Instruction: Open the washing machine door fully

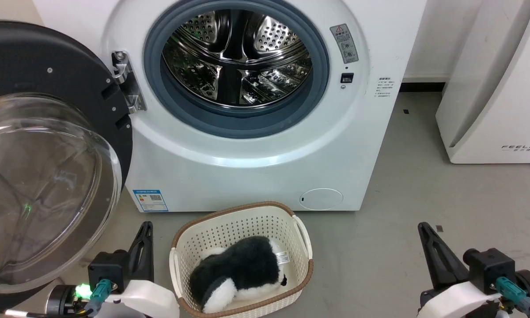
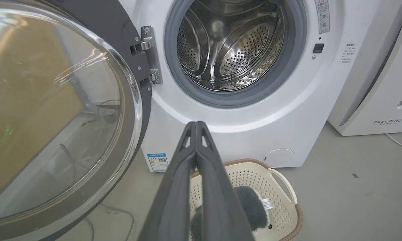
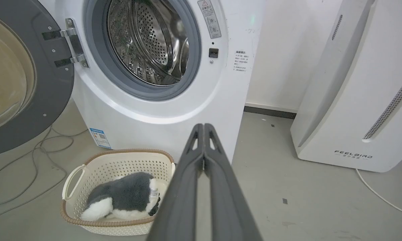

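Observation:
The white washing machine (image 1: 256,172) stands ahead with its steel drum (image 1: 236,57) and grey rubber ring exposed. Its round black washing machine door (image 1: 48,168), with the bulging clear glass bowl, is swung wide to the left on the silver hinge (image 1: 126,81); the door (image 2: 53,110) also fills the left of the left wrist view and shows at the left edge of the right wrist view (image 3: 23,83). My left gripper (image 1: 145,229) is shut and empty, low beside the door's lower rim, its tips (image 2: 196,124) pressed together. My right gripper (image 1: 424,229) is shut too, far right, tips (image 3: 202,126) closed.
A cream basket (image 1: 298,234) with a brown rim holds a black-and-white plush toy (image 1: 243,269) on the grey floor just before the machine. A white FEELBIRD appliance (image 1: 490,88) stands to the right. Cables (image 3: 30,157) lie on the floor under the door.

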Robot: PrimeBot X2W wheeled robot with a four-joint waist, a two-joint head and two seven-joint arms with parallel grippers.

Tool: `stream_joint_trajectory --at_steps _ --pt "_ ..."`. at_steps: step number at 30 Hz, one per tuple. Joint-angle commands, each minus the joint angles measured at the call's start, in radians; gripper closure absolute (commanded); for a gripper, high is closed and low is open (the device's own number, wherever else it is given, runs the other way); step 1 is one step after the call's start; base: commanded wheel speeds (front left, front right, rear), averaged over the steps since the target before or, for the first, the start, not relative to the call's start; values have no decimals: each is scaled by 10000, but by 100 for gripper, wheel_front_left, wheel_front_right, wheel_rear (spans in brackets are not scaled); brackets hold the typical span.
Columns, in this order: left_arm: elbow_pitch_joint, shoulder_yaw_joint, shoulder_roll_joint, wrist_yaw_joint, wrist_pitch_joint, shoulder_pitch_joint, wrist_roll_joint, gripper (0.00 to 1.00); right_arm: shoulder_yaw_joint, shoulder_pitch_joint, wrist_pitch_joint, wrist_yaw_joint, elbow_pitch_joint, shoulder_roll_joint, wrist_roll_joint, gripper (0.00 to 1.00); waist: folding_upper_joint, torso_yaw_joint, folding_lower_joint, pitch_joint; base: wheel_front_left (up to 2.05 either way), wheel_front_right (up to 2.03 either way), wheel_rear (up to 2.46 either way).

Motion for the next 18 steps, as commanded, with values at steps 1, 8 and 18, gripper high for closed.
stream_joint_trajectory --at_steps 1,8,18 --pt "-80 -35 4 60 71 -126 92 100 31 -186 73 5 -56 19 -71 100 -1 4 0 0 0 0 0" --pt "-151 -120 3 116 219 -134 131 100 73 -232 216 5 -67 20 -115 100 -1 18 0 -3 0 0 0" --pt "-252 -240 1 195 429 -146 187 100 133 -299 421 6 -82 22 -177 100 -1 39 0 -6 0 0 0"
